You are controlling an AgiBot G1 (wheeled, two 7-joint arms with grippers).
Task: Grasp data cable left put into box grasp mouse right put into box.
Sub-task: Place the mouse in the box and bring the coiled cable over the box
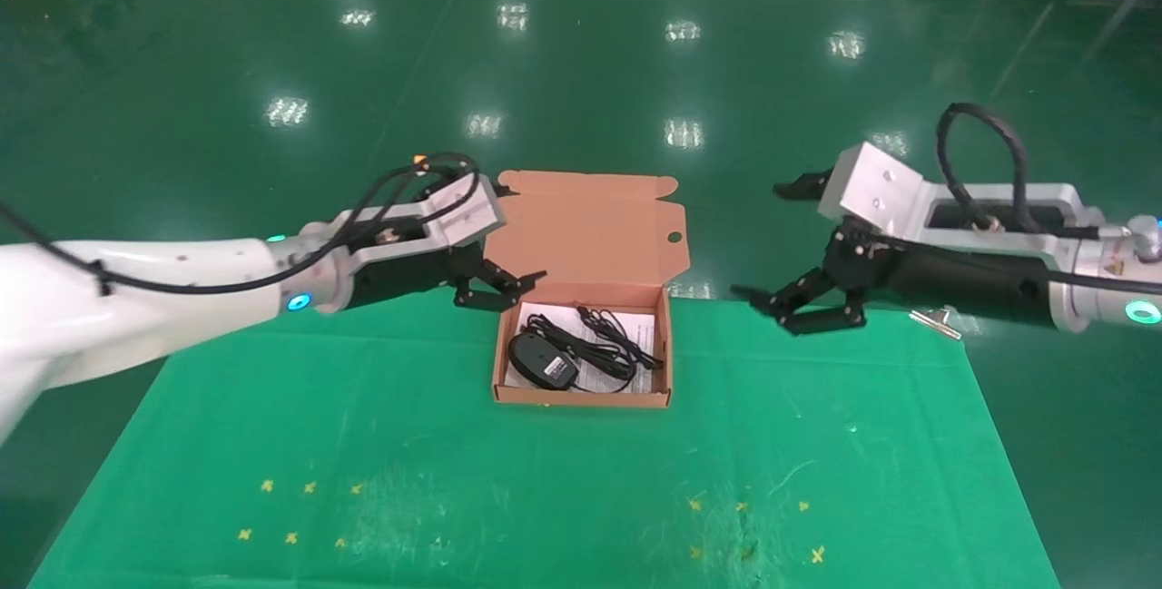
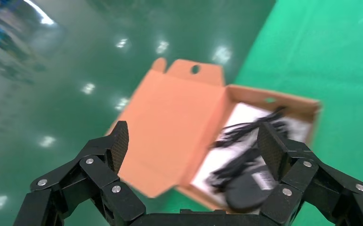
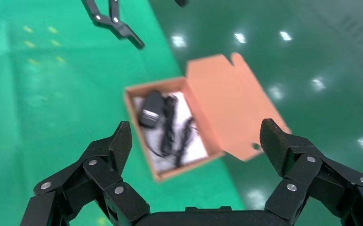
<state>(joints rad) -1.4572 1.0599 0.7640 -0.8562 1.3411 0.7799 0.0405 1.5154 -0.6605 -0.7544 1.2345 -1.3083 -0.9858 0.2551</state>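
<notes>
The orange-brown box (image 1: 581, 397) stands open at the back middle of the green table, its flap lid (image 1: 590, 226) folded back behind it. The black mouse (image 1: 543, 360) lies in its front left part on the white sheet. The data cable (image 1: 622, 335) lies beside it, mixed with the mouse's cord; I cannot tell the two cords apart. My left gripper (image 1: 513, 288) is open and empty, just left of the box's back corner. My right gripper (image 1: 772, 244) is open wide and empty, to the right of the box. The box (image 2: 283, 96), the mouse (image 2: 247, 190) and the gripper (image 2: 193, 136) show in the left wrist view, and likewise in the right wrist view: box (image 3: 144, 87), mouse (image 3: 150, 109), gripper (image 3: 196, 129).
A small metal piece (image 1: 935, 321) lies at the table's back right edge under my right arm. Yellow marks (image 1: 300, 507) dot the cloth near the front. Shiny green floor lies beyond the table's back edge. My left gripper also shows far off in the right wrist view (image 3: 113, 21).
</notes>
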